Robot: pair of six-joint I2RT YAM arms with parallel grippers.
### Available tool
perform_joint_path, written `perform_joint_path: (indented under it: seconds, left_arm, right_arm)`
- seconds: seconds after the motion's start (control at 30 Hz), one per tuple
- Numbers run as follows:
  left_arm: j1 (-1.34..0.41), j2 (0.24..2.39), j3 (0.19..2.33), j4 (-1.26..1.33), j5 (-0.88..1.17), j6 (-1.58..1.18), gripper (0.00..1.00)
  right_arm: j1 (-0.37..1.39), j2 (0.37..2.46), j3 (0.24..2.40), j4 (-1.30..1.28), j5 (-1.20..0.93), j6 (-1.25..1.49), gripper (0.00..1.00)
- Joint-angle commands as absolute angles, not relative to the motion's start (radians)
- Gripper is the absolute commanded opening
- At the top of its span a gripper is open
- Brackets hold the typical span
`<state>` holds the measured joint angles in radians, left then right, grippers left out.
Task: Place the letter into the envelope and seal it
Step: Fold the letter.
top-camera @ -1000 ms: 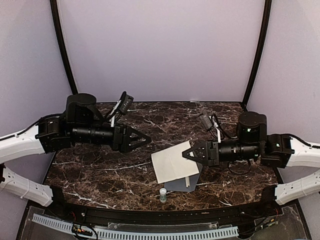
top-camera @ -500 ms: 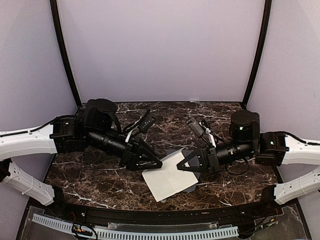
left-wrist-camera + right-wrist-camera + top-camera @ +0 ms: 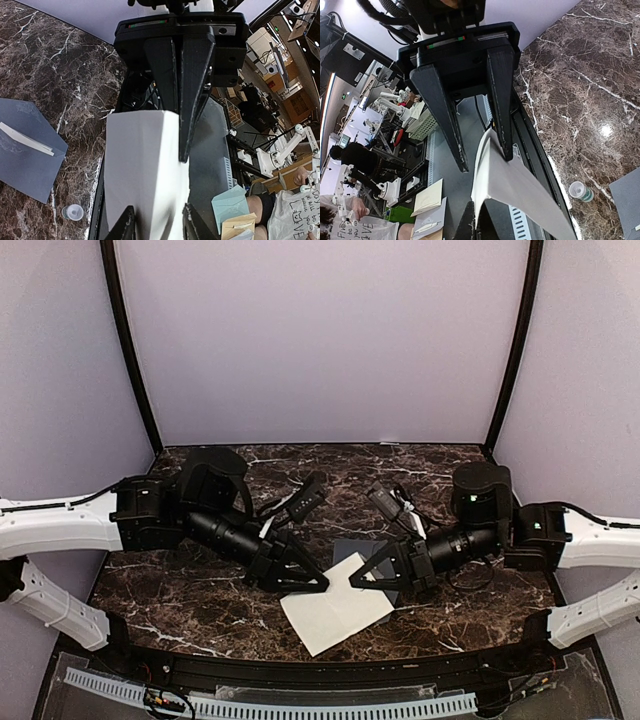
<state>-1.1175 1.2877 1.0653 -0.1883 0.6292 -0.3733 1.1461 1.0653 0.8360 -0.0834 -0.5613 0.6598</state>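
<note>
Marble table point(image 3: 180, 590); grey envelope point(image 3: 356, 544) beside white letter point(image 3: 335, 615).

envelope point(image 3: 350, 546): top view, mostly hidden behind letter point(image 3: 335, 615) and right gripper point(image 3: 354, 582); left wrist view, cut by left edge; right wrist view, only a corner at right edge | letter: cut by bottom edge in both wrist views | small bottle point(image 3: 73, 212): too small to tell contents
</note>
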Motion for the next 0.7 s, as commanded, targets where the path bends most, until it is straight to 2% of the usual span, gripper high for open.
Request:
perform_joint_path:
  seconds: [0.0,0.17,0.4,0.67]
  left_arm:
    - [-1.132,1.295,1.062,-0.172,0.654,-0.374,0.32]
    - [-1.134,1.291,1.046,-0.159,0.65,-0.38,0.23]
    - [-1.134,1.279,1.029,-0.141,0.647,-0.393,0.18]
    - [-1.133,1.285,1.031,-0.144,0.652,-0.393,0.01]
  right_arm:
    - [1.154,1.07,0.868,-0.054,-0.574,0.641,0.0]
    - [1.155,1.075,0.862,-0.053,-0.57,0.642,0.0]
    - [1.158,1.085,0.865,-0.061,-0.569,0.637,0.0]
    - [1.159,1.095,0.872,-0.06,-0.57,0.631,0.0]
